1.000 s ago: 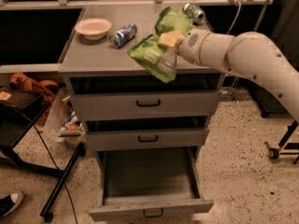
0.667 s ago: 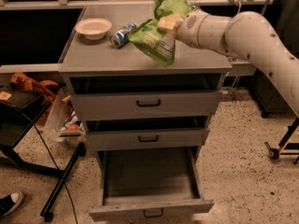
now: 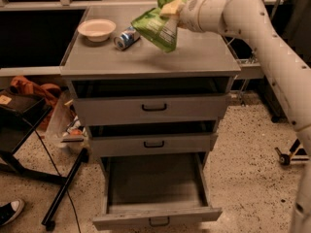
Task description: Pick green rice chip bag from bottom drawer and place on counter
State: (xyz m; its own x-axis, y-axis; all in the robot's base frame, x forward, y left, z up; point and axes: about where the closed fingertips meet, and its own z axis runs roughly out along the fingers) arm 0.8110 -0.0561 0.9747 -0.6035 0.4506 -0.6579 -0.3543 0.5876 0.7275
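Note:
The green rice chip bag (image 3: 159, 27) hangs in the air over the counter (image 3: 194, 57), near its back middle. My gripper (image 3: 171, 8) is shut on the bag's upper part and holds it a little above the surface. My white arm reaches in from the right. The bottom drawer (image 3: 155, 183) stands pulled out at the foot of the cabinet, and its inside looks empty.
A white bowl (image 3: 96, 29) and a lying blue drinks can (image 3: 127, 38) sit on the counter's back left. The two upper drawers are slightly ajar. A black stand (image 3: 63, 193) and orange bag (image 3: 29, 89) are on the floor to the left.
My gripper has carried the bag up and to the back left, from the counter's front right edge to above its middle.

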